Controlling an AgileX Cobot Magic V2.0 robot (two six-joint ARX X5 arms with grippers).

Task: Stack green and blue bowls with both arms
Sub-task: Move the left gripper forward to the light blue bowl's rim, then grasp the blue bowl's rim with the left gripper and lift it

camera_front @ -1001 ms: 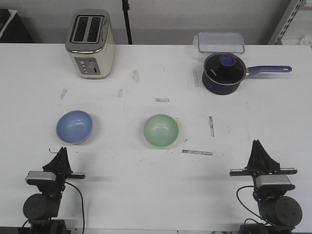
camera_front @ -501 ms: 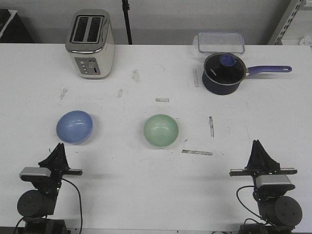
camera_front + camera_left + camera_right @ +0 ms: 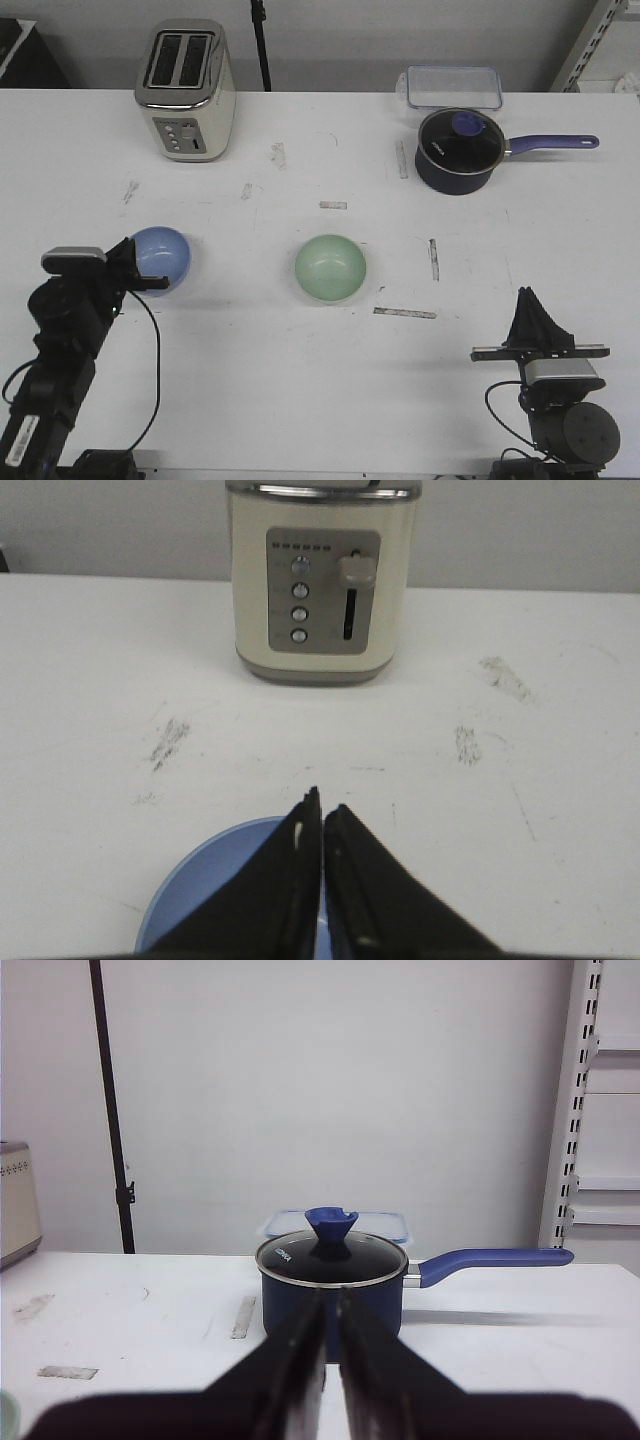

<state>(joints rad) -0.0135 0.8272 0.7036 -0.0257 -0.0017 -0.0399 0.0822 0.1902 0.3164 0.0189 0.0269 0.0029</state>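
Observation:
The blue bowl [image 3: 167, 256] sits at the left of the table, open side up and empty. The green bowl [image 3: 330, 268] stands apart from it near the middle, also empty. My left gripper [image 3: 128, 246] is shut with nothing in it and hangs over the blue bowl's left side. In the left wrist view its closed tips [image 3: 322, 800] reach past the far rim of the blue bowl [image 3: 200, 890], hiding much of it. My right gripper [image 3: 527, 294] hangs well above the table at the front right, shut and empty, far from both bowls. Its tips [image 3: 330, 1296] face the saucepan.
A cream toaster [image 3: 185, 90] stands at the back left, straight ahead of the left gripper [image 3: 322, 580]. A navy saucepan [image 3: 458, 150] with a glass lid and a long handle sits back right, with a clear lidded box [image 3: 452, 85] behind it. Tape strips [image 3: 404, 313] mark the table.
My left arm has risen and swung forward, carrying its shut gripper from the table's front edge to over the blue bowl. The right arm and both bowls have not moved.

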